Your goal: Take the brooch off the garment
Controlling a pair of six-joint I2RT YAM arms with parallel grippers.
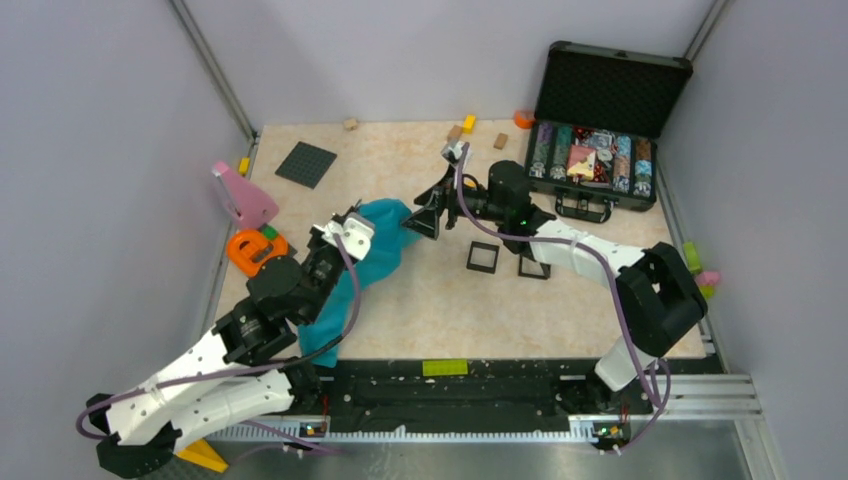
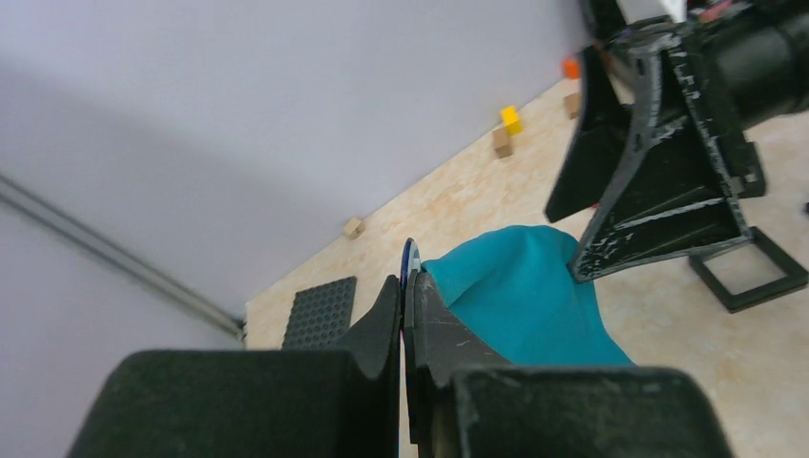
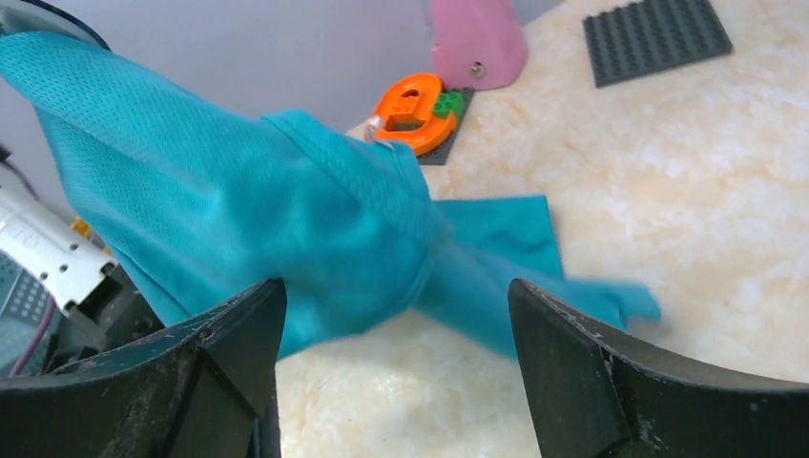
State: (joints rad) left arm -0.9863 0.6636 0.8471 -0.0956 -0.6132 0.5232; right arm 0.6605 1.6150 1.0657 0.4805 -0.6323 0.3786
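Note:
The teal-blue garment point(image 1: 372, 250) hangs lifted from the table, bunched between the two grippers; it also shows in the left wrist view point(image 2: 520, 296) and the right wrist view point(image 3: 238, 219). My left gripper point(image 1: 347, 230) point(image 2: 404, 286) is shut on the brooch point(image 2: 409, 254), a thin blue disc seen edge-on at the fingertips, right against the garment's edge. My right gripper point(image 1: 424, 216) point(image 3: 396, 296) is open, its fingers on either side of a fold of the garment just in front of it, not touching. One right finger point(image 2: 658, 205) rests near the cloth's right side.
Two black square frames point(image 1: 483, 257) point(image 1: 533, 266) stand right of the garment. A dark grey studded plate point(image 1: 305, 164) lies far left. A pink piece point(image 1: 243, 195) and an orange toy point(image 1: 256, 250) sit at the left edge. An open black case point(image 1: 598, 150) is far right.

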